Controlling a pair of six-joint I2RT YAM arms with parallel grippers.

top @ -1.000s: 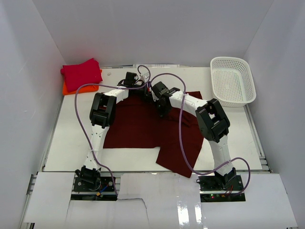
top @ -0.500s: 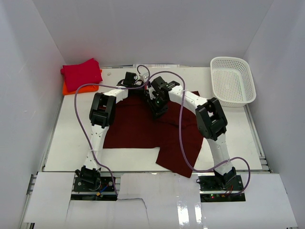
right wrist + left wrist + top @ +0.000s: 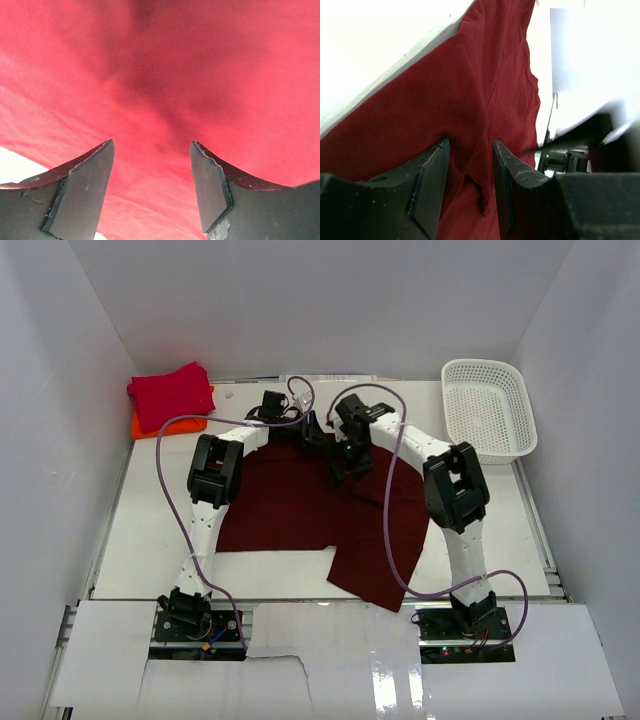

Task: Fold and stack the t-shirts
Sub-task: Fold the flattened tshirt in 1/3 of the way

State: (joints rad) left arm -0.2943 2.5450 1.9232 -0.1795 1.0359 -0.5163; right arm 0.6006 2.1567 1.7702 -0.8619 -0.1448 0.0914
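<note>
- Maroon shirt lies spread flat on the middle of the table.
- Left fingers half parted over its far edge; no hold visible.
- Right fingers wide apart close over the cloth, empty.
- Red shirt folded atop orange shirt, far left corner.

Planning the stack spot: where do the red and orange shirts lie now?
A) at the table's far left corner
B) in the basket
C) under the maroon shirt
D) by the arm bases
A: the red shirt lies on the orange shirt at the table's far left corner, away from the basket.
</note>
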